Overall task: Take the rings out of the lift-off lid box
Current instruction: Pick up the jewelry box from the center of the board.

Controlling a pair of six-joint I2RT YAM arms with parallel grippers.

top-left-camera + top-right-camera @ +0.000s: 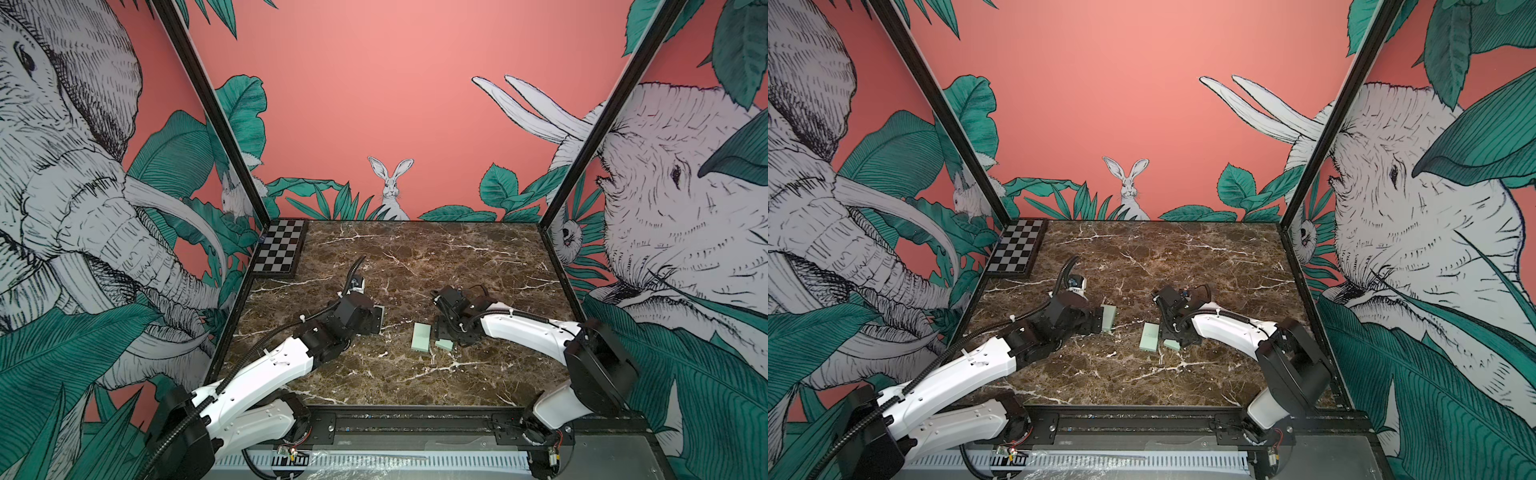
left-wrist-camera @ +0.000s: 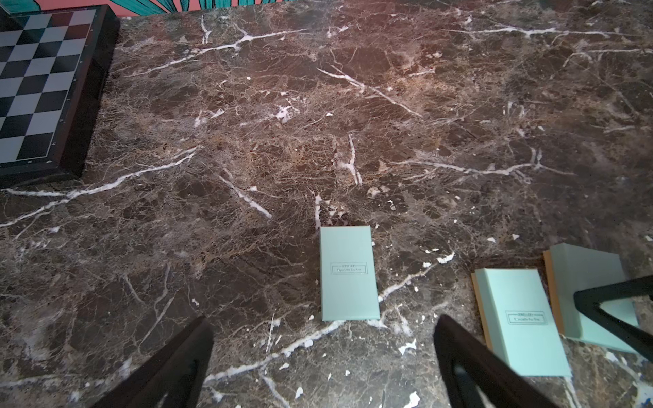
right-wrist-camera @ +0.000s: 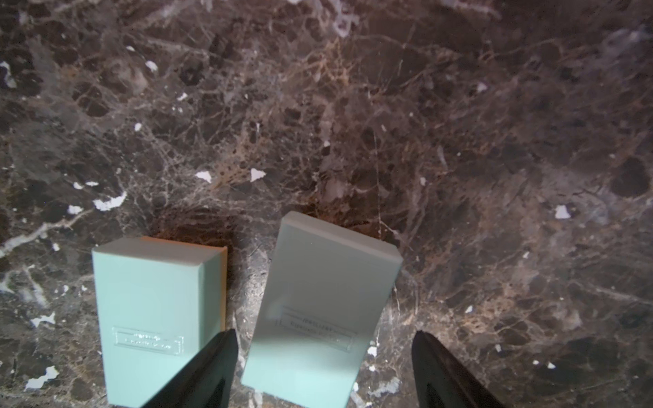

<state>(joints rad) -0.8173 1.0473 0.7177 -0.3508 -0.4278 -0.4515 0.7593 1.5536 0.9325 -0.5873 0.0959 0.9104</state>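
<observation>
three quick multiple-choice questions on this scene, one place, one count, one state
1. Where on the table is the chessboard? A far left corner B near right corner C between the arms
2. How many mint-green boxes lie there? A two B three C five
3. How are the left fingers? A shut on a box B open, holding nothing C shut, empty
1 A, it sits by the back and left walls; 2 B, the left wrist view shows three; 3 B, wide apart, gripping nothing.
</observation>
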